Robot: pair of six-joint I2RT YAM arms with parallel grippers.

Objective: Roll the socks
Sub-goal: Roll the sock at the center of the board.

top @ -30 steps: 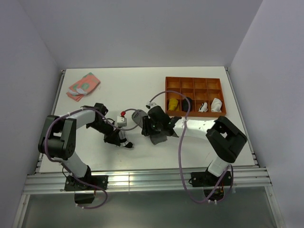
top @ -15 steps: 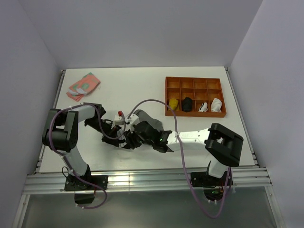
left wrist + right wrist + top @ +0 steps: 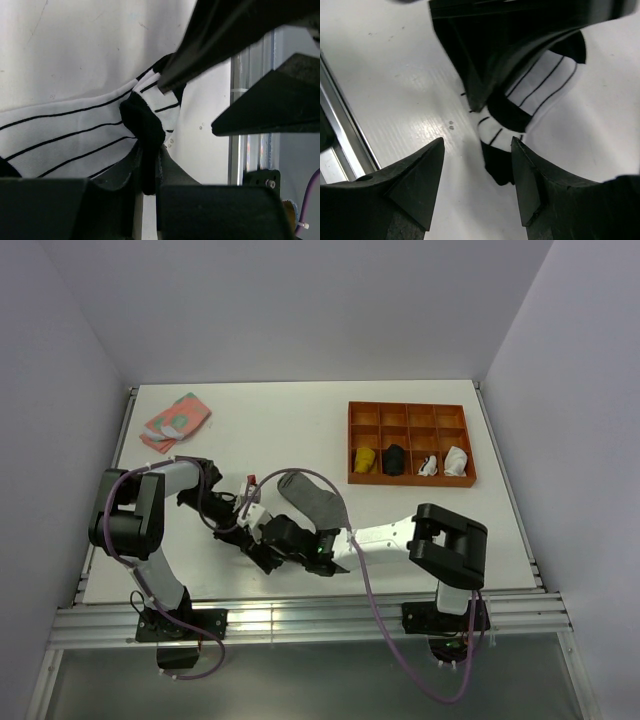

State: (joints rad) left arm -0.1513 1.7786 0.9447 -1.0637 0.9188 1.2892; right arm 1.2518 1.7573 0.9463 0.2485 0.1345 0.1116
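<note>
The striped sock is being pinched by the left end effector. Its fingers are being held nearly together on a black fold of the fabric, with the white, thin-striped body being spread out to one side on the table. In the overhead view this sock is being hidden almost wholly by the two wrists, near the front edge of the table and left of its middle.

The right end effector is being held open just above the same sock. Bare table and a black end of the sock are being shown between its fingers, and nothing is being gripped by them. A dark finger of the left end effector is being seen just beyond, over the sock's black band.

The grey sock is being left flat on the table, just behind the right wrist, with its near end being covered by that arm.

Farther right, a yellow bundle and a black bundle are being kept in neighbouring compartments of an orange tray. A patterned cloth is being left at the far left corner.
</note>
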